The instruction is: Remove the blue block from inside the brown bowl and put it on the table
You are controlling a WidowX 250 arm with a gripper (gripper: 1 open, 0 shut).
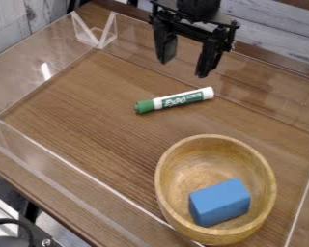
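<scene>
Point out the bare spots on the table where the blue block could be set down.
Bare table lies left of the marker and in front of it, toward the acrylic wall. It is crowded at the brown bowl, which holds the blue block.

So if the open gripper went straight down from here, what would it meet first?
Probably bare dark-brown wooden table; the gripper seems behind the green-and-white marker, though depth is unclear.

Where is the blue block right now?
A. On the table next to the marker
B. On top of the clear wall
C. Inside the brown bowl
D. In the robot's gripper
C. The blue block lies inside the brown bowl, while the gripper hangs open and empty far away, beyond the marker.
</scene>
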